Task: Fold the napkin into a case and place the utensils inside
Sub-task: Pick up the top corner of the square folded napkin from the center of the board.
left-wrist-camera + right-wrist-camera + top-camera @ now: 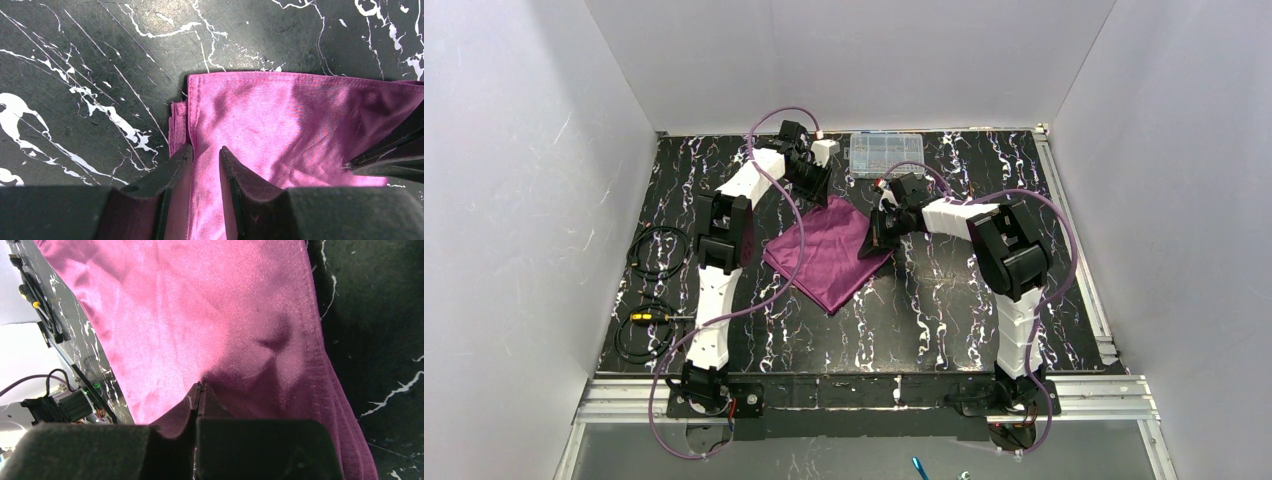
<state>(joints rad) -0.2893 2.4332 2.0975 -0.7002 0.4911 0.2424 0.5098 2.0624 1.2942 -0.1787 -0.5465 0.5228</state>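
Mid-table, the napkin (822, 255) lies folded flat on the black marble table (944, 300). Up top the left gripper (204, 162) has its jaws a bit apart, straddling the cloth's far corner. Meanwhile the right gripper (199, 392) is pressed together, pinching a pucker of napkin at its right corner.

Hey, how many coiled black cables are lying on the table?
2. Both lie near the left edge of the table: the far coil farther back, and the near coil closer to the arm bases. More could be hidden beneath the arms.
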